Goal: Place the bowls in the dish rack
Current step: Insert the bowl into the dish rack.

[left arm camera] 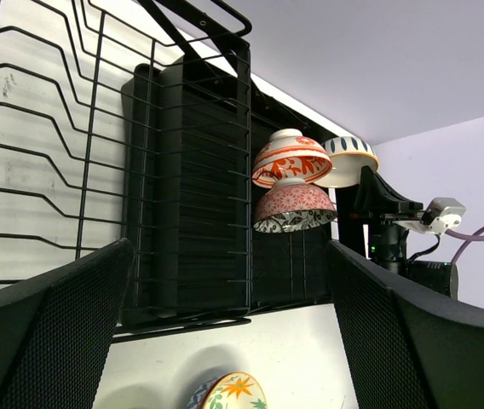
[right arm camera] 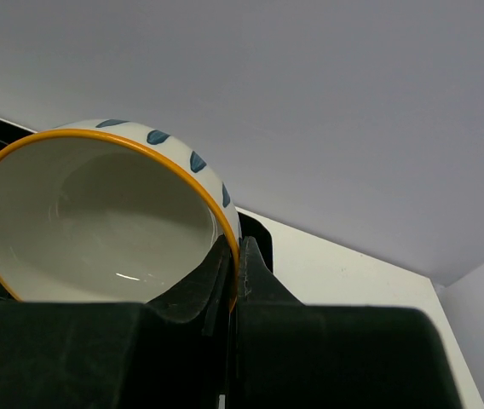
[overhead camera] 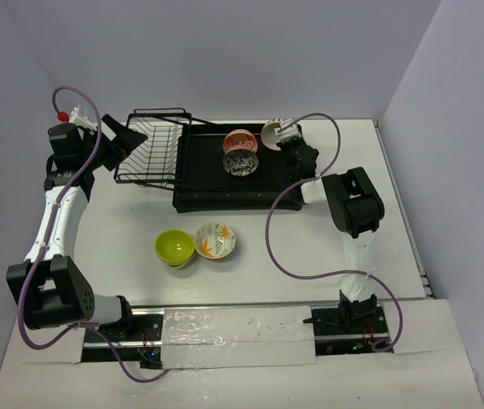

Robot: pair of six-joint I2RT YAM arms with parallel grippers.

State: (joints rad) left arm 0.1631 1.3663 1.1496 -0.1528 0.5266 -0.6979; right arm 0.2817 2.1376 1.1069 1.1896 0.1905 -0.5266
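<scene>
Seen from above, the dish rack [overhead camera: 225, 194] sits at upper centre of the table [overhead camera: 310, 247], its wire basket [overhead camera: 152, 149] to the left of the slatted tray. Two bowls already stand on edge in the tray: a red-orange bowl [overhead camera: 239, 141] and a dark patterned bowl [overhead camera: 241, 163] just below it. At the tray's upper right corner the right gripper [overhead camera: 281, 132] carries a cream bowl [overhead camera: 267, 135], so the step in hand looks like placing this bowl; next it needs lowering between the slats, then releasing. A lime green bowl [overhead camera: 175, 247] and a leaf-pattern bowl [overhead camera: 216, 241] wait side by side on the table at lower centre. The left gripper [overhead camera: 127, 141] hangs at upper left beside the basket. The left wrist view shows its jaws spread wide and empty, facing the rack. The right wrist view shows the jaws pinched onto the cream bowl's orange rim at lower centre; the bowl is tilted and empty.
</scene>
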